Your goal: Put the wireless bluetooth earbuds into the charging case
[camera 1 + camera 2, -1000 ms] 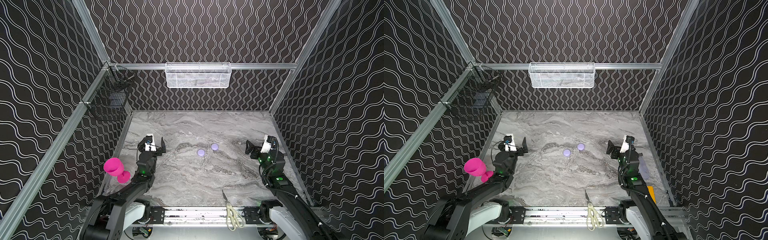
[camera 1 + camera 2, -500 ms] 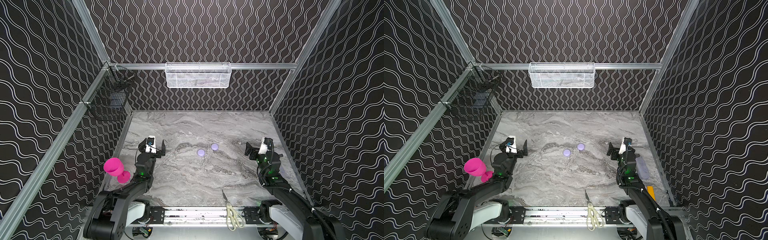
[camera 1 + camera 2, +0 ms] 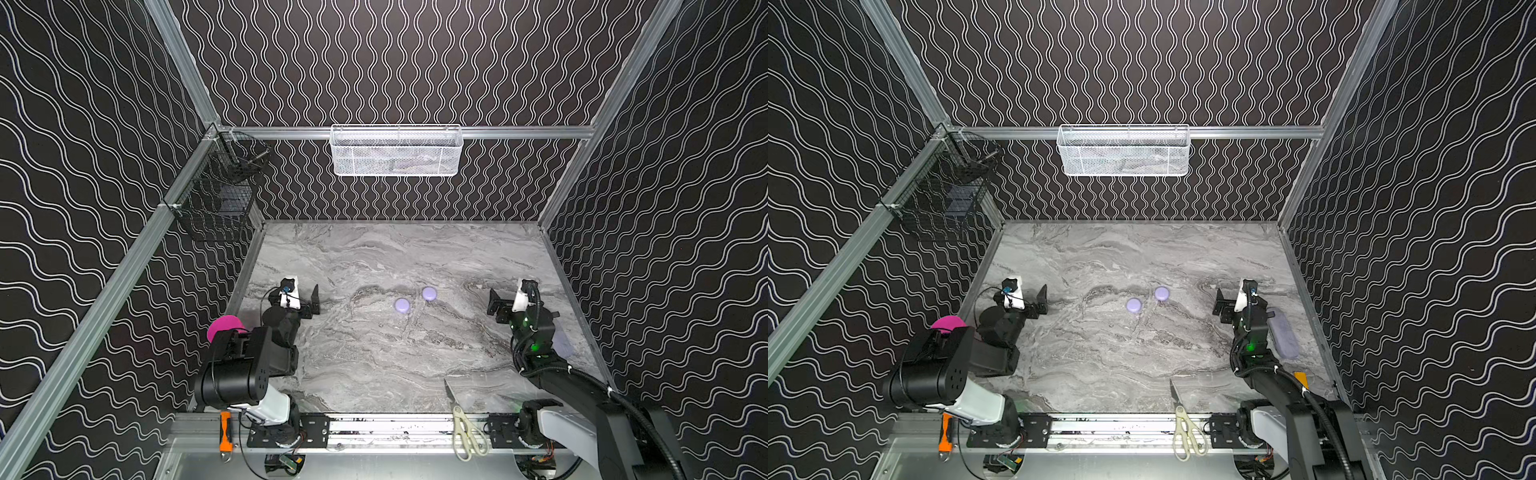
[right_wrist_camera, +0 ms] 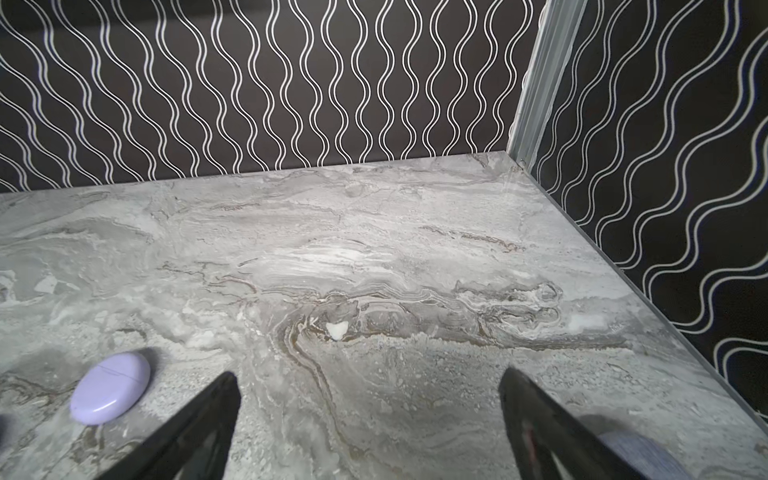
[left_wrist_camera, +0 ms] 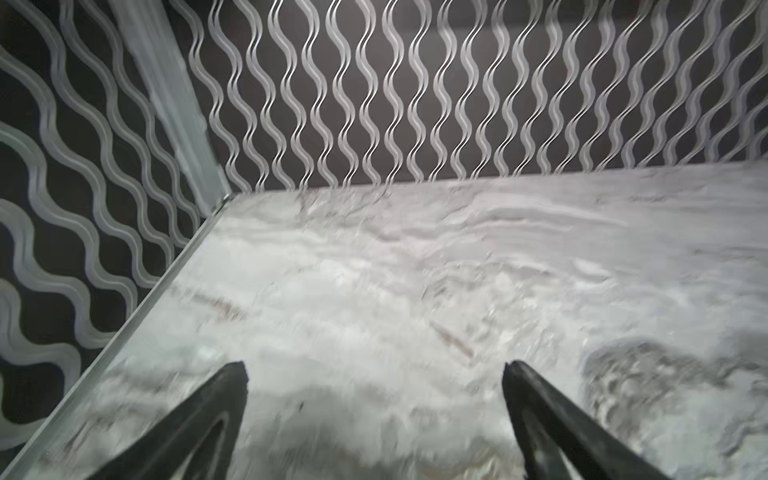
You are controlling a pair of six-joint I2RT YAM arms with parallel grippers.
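Two round lavender cases lie flat and closed about mid-table on the marble table [image 3: 374, 249]. The left case [image 3: 402, 305] is slightly nearer. The right case [image 3: 429, 294] is just beside it and a little farther, with a narrow gap between them. In both top views they read as round discs, so neither shows a long axis. The right wrist view shows one case [image 4: 110, 388] as a shallow oval pebble with its lid seam on top; I cannot tell which of the two it is. The earbuds cannot be made out in any view. A small white speck [image 4: 336, 329] on the table ahead of the right gripper could be an earbud or marble veining, but it is too small to tell.

The left gripper [image 3: 301, 296] hangs low near the table's left edge, well left of the cases. Its jaws are spread wide with nothing between them, and it points toward the far wall. The right gripper [image 3: 509, 296] sits right of the cases, likewise spread and empty, and also points far.

A pale lavender oblong [image 3: 1283, 336] lies just right of the right arm, its long axis running near to far. Scissors [image 3: 463, 424] lie at the near edge, blades pointing far.
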